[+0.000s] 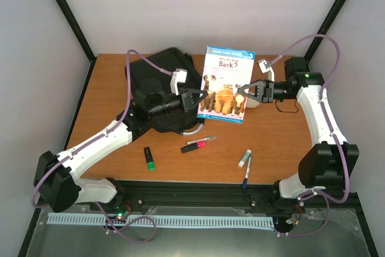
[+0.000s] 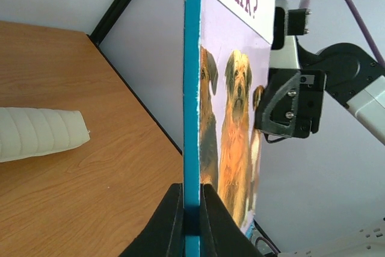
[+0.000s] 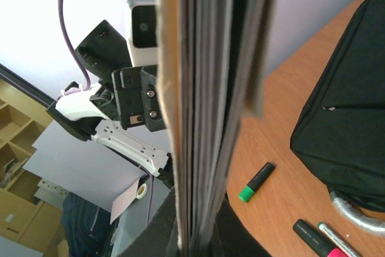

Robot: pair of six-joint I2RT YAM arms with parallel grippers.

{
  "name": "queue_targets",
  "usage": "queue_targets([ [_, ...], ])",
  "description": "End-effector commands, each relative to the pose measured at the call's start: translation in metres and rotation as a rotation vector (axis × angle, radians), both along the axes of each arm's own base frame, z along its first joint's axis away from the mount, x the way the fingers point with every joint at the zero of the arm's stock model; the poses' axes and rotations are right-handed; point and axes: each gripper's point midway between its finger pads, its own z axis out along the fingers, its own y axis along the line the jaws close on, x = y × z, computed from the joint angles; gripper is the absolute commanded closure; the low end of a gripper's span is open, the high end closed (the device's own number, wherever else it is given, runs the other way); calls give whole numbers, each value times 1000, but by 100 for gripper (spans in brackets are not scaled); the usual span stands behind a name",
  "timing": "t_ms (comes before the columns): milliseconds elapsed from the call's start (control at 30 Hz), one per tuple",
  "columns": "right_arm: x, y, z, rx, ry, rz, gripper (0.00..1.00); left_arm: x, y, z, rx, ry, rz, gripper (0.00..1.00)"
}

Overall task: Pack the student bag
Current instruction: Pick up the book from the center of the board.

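A picture book with dogs on its cover [image 1: 225, 82] is held upright in the air between both arms. My left gripper [image 1: 203, 94] is shut on its teal spine [image 2: 191, 88], and the fingers [image 2: 171, 218] pinch the lower end. My right gripper [image 1: 242, 91] is shut on the opposite edge, where the page edges [image 3: 210, 88] sit between its jaws. The student bag [image 1: 157, 71], black and soft, lies on the table behind my left arm. In the right wrist view the bag [image 3: 349, 124] shows with its grey loop handle [image 3: 355, 212].
A white pencil pouch [image 2: 36, 132] lies on the wooden table [image 1: 108, 100] under the book. A green-capped highlighter [image 1: 149, 157], a red highlighter [image 1: 192, 147], a white pen [image 1: 203, 141] with a green end, a white marker [image 1: 243, 158] and a blue pen [image 1: 246, 174] lie near the front edge.
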Motion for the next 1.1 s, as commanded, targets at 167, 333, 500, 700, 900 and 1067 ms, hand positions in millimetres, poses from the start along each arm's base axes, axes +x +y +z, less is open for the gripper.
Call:
queue_targets([
  [167,5,1,26,131,21,57,97,7,9,17,-14,-53,49,79],
  [333,36,1,14,22,39,13,97,21,29,-8,196,-21,177,29],
  [500,89,-7,-19,-203,100,-171,97,30,62,-27,404,-43,314,23],
  [700,126,-34,-54,-415,57,-426,97,40,103,-69,746,-48,419,17],
  [900,123,-62,-98,-606,-15,-580,97,46,116,-123,1078,1,331,17],
  [1067,109,-72,-127,-671,-29,-618,97,49,113,-149,1221,3,261,9],
])
